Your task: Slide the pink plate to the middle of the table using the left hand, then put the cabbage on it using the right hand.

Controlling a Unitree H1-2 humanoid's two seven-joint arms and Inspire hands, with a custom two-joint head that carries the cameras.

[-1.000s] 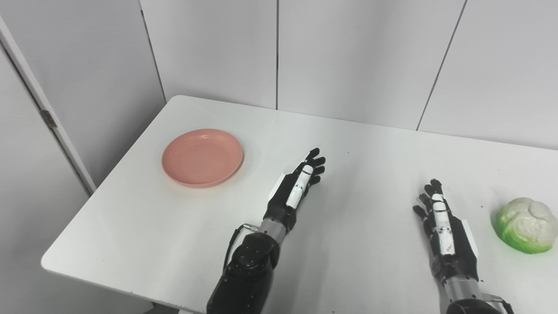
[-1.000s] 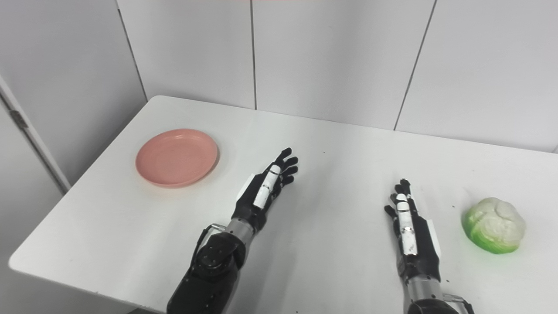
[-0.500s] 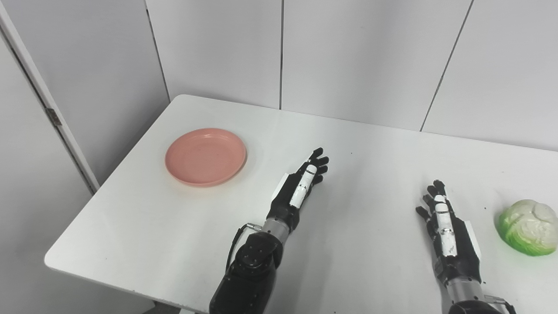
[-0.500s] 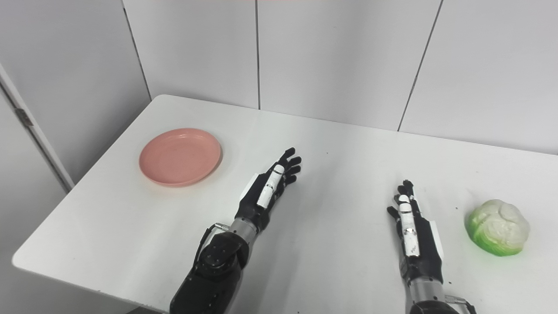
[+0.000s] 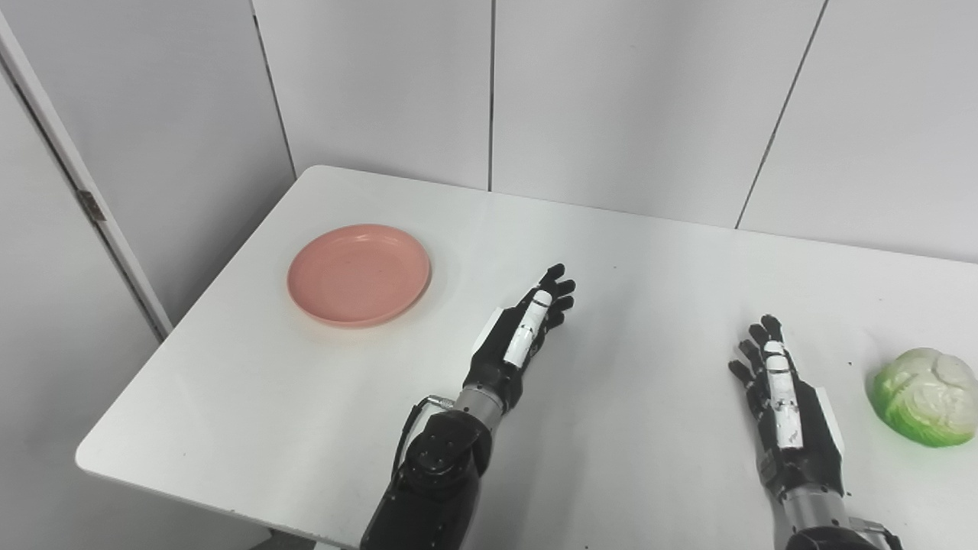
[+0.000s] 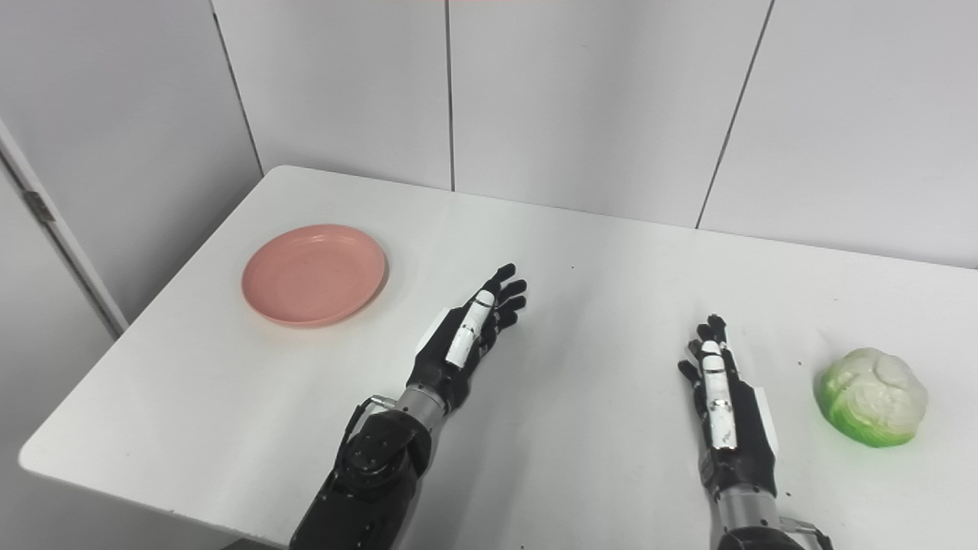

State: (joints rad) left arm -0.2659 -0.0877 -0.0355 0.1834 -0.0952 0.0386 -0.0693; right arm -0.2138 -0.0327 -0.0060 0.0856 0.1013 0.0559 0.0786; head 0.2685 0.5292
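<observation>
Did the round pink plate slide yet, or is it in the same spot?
No. The round pink plate keeps its place near the white table's far-left corner; only the camera shifted slightly. The left hand is apart from it.

Bare surface (image 5: 649, 252) lies between the left robot hand (image 5: 519, 336) and the pink plate (image 5: 357, 273); nothing blocks the right robot hand (image 5: 787, 401) from the cabbage (image 5: 926, 396) at right.
</observation>
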